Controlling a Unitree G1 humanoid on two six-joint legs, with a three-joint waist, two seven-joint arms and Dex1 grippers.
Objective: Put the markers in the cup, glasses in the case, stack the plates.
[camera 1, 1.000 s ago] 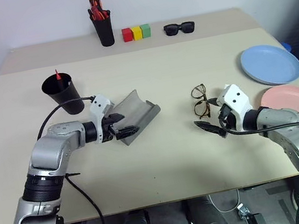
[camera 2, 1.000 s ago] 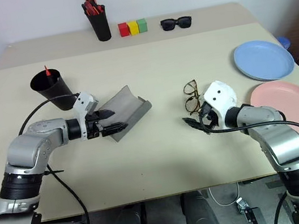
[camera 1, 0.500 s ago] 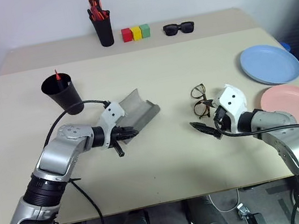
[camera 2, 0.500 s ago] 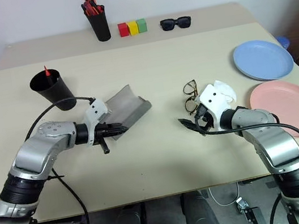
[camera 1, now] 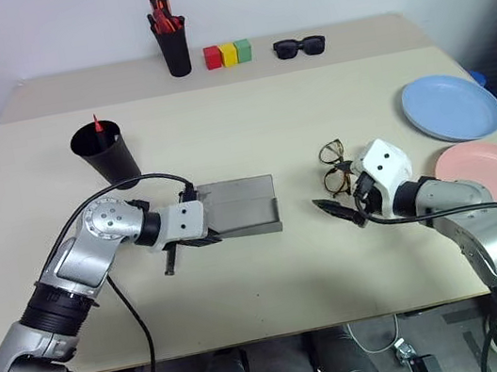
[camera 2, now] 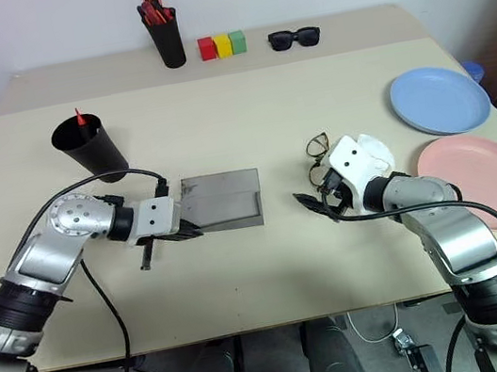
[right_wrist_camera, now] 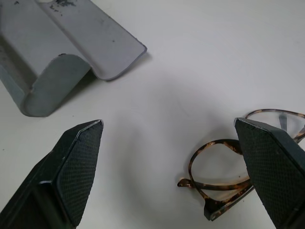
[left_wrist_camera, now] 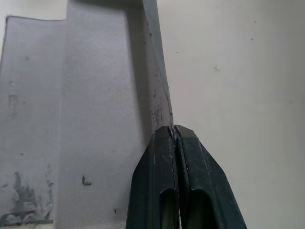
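a: head view: where's the case (camera 1: 238, 209)?
b: open mid-table; left gripper (camera 1: 208, 238) pinches its edge.
a: left wrist?
b: fingers (left_wrist_camera: 157, 191) clamped on the stiff, light wall.
a: right wrist?
b: right gripper (right_wrist_camera: 171, 171) gapes near the glasses (right_wrist_camera: 228, 171); fragile, take the frame.

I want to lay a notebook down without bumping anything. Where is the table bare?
The near strip in front of the case and glasses is bare, as is the middle stretch between the cup and blue plate. The right edge, with both plates, is crowded.
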